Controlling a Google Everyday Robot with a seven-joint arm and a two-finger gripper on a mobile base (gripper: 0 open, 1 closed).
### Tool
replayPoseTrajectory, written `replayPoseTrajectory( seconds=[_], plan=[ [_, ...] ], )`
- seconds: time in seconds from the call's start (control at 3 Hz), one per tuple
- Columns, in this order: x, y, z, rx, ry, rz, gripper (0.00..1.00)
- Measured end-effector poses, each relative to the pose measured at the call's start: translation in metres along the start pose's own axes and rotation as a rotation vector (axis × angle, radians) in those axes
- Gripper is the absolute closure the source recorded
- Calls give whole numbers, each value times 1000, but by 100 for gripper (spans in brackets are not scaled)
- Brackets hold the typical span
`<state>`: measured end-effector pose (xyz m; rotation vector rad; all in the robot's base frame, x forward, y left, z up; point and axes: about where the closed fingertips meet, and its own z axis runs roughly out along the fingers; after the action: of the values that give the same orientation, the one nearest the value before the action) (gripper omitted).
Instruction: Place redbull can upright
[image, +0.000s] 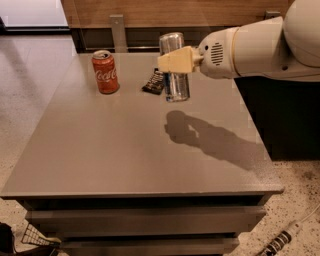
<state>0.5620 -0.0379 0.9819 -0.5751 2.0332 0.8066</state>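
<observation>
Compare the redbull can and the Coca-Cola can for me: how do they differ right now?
The redbull can is silver-grey and slimmer; the Coca-Cola can is red and wider. The redbull can hangs above the table, clamped in the hand over the far middle; the Coca-Cola can stands on the table at far left, untouched. Both are roughly upright drink cans.

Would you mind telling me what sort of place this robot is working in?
Probably an office break area or lab: a grey table on speckled flooring, a wood-panelled wall behind, and a Coke can. The gripper holds the redbull can above the table's far side.
</observation>
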Motion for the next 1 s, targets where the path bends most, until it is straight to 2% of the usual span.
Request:
replayPoseTrajectory(
  seconds=[0.33,0.67,1.0],
  plan=[
    [11,5,2,-26,5,-181,100],
    [11,12,4,-35,3,-306,100],
    [11,12,4,-36,3,-307,100]
  ],
)
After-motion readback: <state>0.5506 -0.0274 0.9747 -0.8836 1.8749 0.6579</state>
